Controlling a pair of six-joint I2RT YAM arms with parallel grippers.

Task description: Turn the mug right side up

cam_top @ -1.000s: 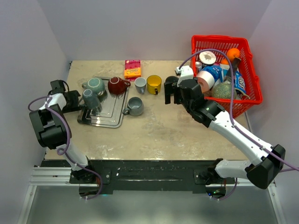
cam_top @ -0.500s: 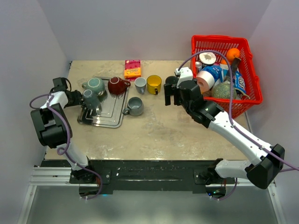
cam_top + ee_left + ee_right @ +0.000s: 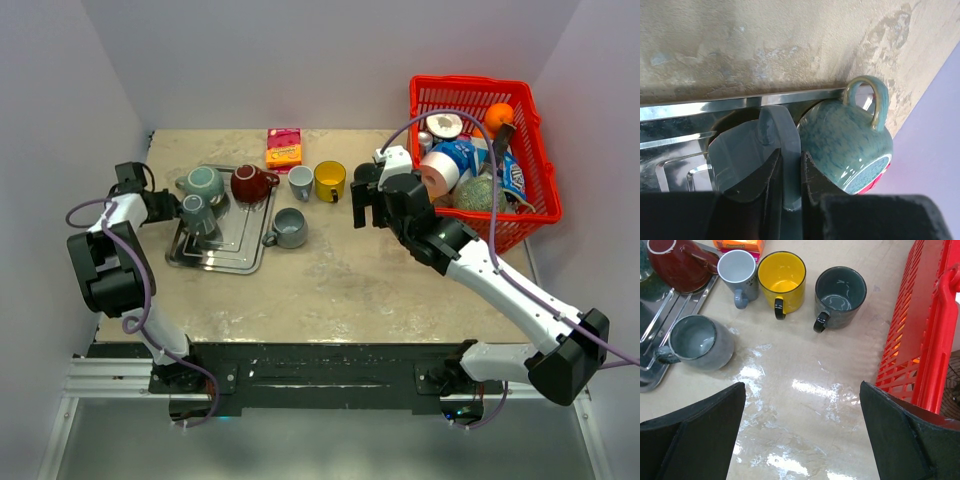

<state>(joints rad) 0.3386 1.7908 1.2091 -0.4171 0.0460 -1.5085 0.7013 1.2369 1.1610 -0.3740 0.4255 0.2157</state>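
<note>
You slid your left hand point(image 3: 788, 165) in from the tabletop's left edge and pinched it nearly shut on the handle point(image 3: 782, 135) of the upside-down grey mug point(image 3: 735, 160) on the tray point(image 3: 235, 247), so the lift and flip looked ready to start.
</note>
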